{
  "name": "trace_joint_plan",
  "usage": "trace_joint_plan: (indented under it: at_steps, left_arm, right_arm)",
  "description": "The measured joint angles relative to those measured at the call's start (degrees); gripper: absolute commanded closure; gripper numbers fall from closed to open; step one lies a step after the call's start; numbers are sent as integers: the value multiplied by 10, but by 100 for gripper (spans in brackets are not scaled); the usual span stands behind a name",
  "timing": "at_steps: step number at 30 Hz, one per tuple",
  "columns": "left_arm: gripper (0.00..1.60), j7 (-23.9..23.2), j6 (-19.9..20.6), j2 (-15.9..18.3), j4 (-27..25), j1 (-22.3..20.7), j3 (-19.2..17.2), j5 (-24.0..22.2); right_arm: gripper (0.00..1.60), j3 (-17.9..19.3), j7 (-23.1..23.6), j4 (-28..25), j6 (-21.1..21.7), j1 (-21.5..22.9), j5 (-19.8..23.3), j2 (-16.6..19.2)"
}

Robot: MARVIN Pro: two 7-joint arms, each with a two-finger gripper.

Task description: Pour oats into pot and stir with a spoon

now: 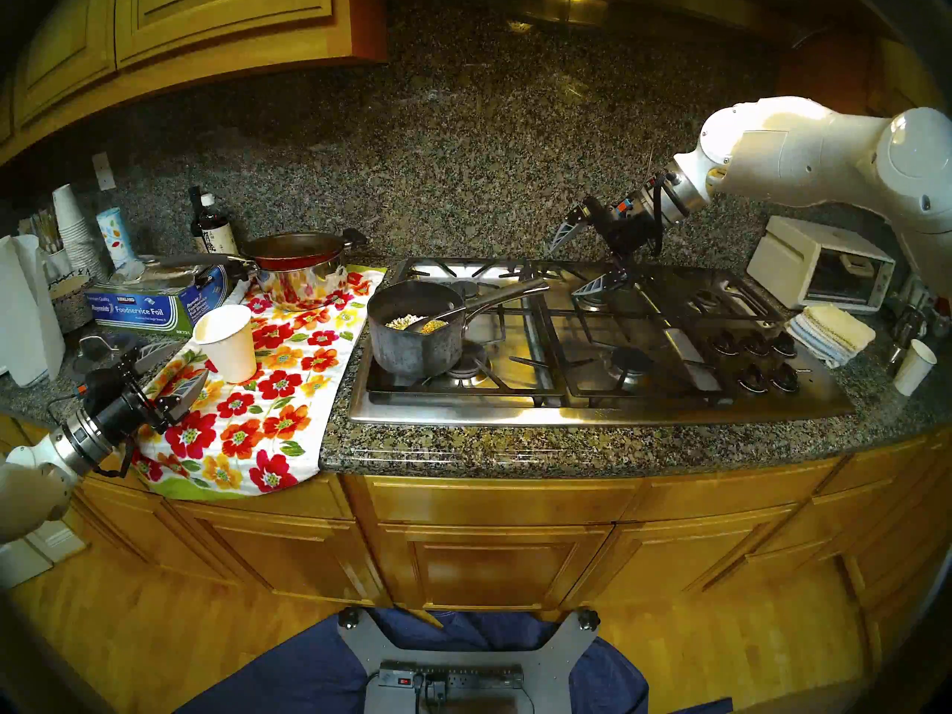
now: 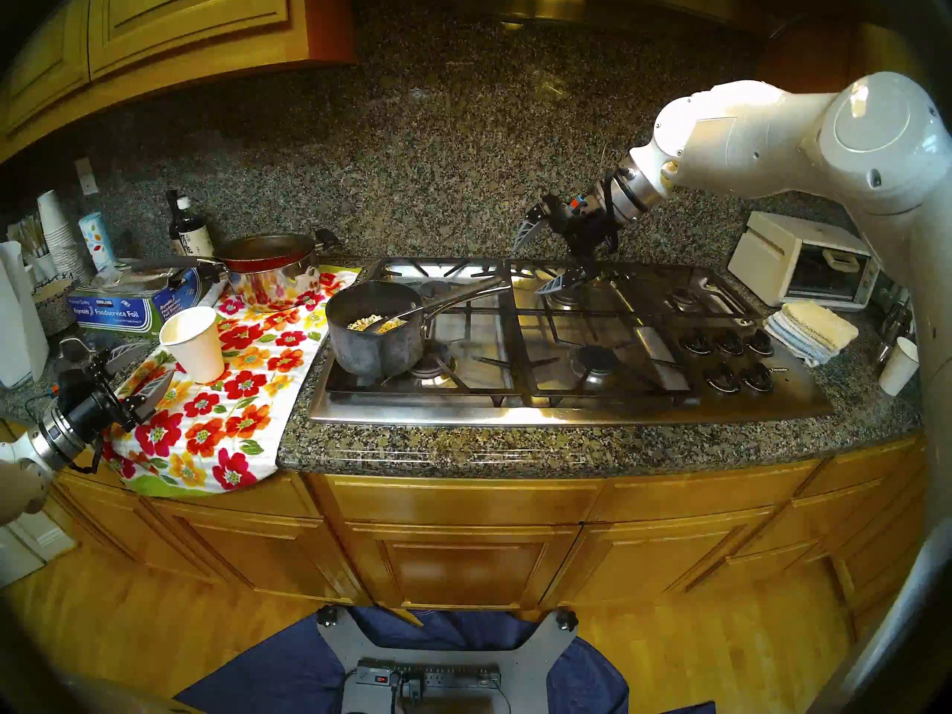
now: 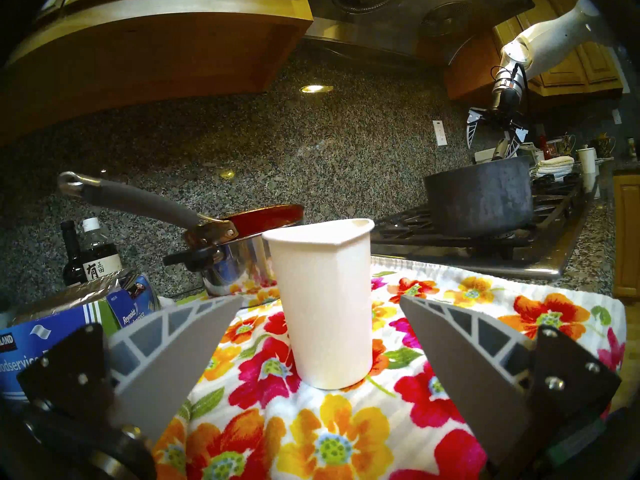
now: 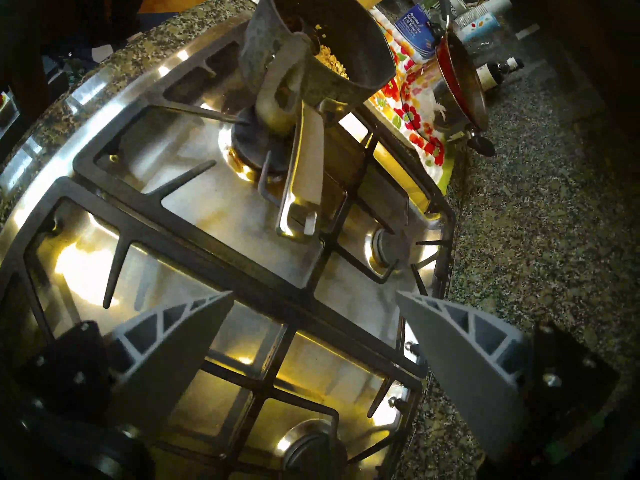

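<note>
My left end effector hangs low over the floral towel at the near left of the counter, its 2 fingers spread wide and empty. In my left wrist view the white paper cup stands upright on the towel ahead of those fingers, apart from both.

My right end effector hovers above the back middle of the gas cooktop, angled down toward my left, fingers wide apart and gripping nothing. It sits just past the end of the pot's handle without touching it.

The dark grey saucepan stands on the front left burner grate, its long silver handle pointing back and to my right. The oats lie in a pale heap on its bottom. The spoon rests inside the saucepan, its bowl down among the oats with some flakes on it, its slim handle leaning on the rim beside the pot's handle.

On the back part of the towel a red pan sits on a shiny steel pot, next to a foil box. A toaster oven stands at the far right.
</note>
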Motion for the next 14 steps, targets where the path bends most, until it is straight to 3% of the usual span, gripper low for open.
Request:
trace_joint_plan:
  at_steps: [14]
  left_arm:
    - [0, 0, 0, 0, -1, 4, -5, 0]
  right_arm:
    - [0, -1, -2, 8, -3, -6, 1, -5]
